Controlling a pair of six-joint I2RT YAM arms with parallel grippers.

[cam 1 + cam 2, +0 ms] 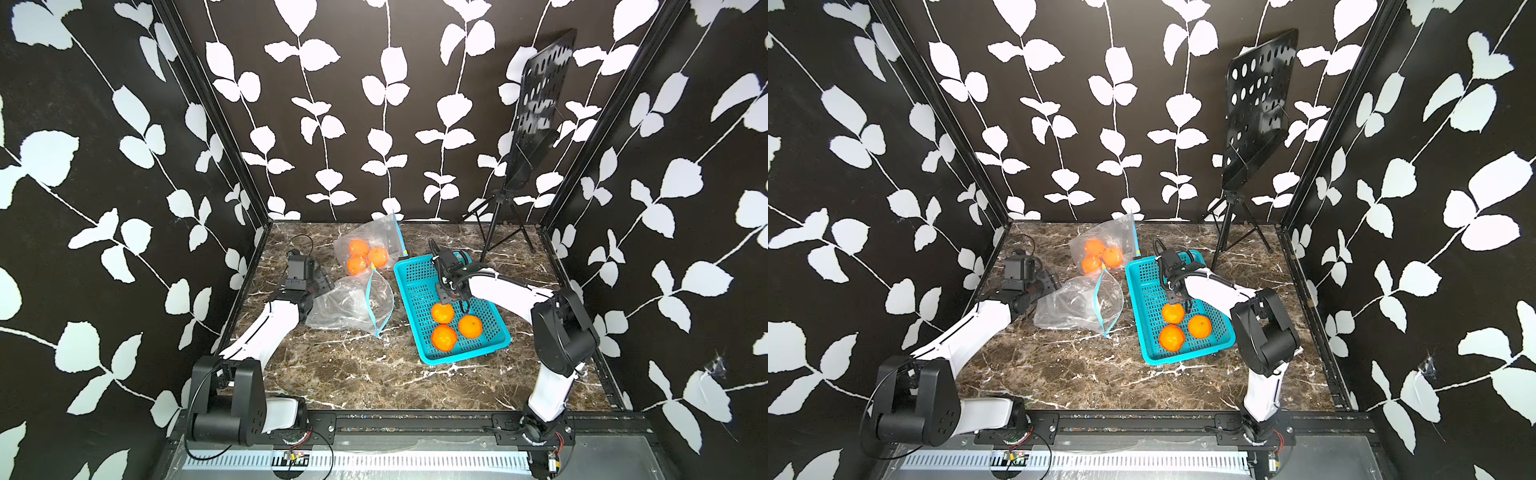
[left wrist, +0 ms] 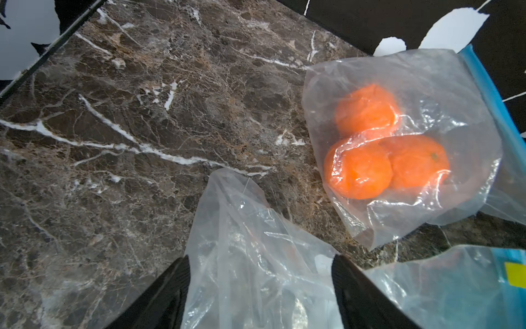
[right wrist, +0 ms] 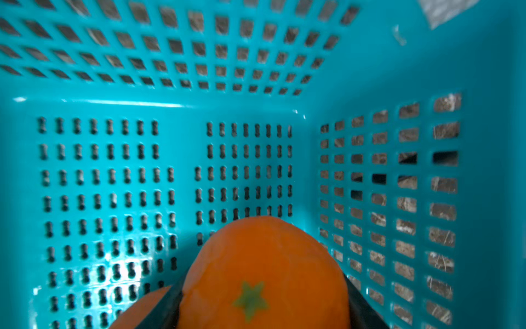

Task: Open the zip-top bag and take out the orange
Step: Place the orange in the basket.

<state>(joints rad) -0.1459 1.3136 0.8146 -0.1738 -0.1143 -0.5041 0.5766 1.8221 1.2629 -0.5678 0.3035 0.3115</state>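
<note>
Orange [image 3: 262, 270], bright and smooth with a green star calyx, sits clamped in the right gripper [image 3: 263, 290] inside the basket [image 1: 415, 286], at 11 o'clock from two more oranges [image 1: 470, 326]. Left gripper [image 2: 261, 259] is spread, loose film of the limp bag [image 1: 353, 305] between its jaws. At 12 o'clock from it, a second bag [image 1: 370, 245] clouds three oranges [image 1: 358, 264]; its seal is unreadable. Right wrist view crops the held fruit's near side.

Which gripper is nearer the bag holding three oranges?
Left. Left gripper is at the empty bag, just beside the full bag; right gripper is farther, in the basket, gripping an orange.
</note>
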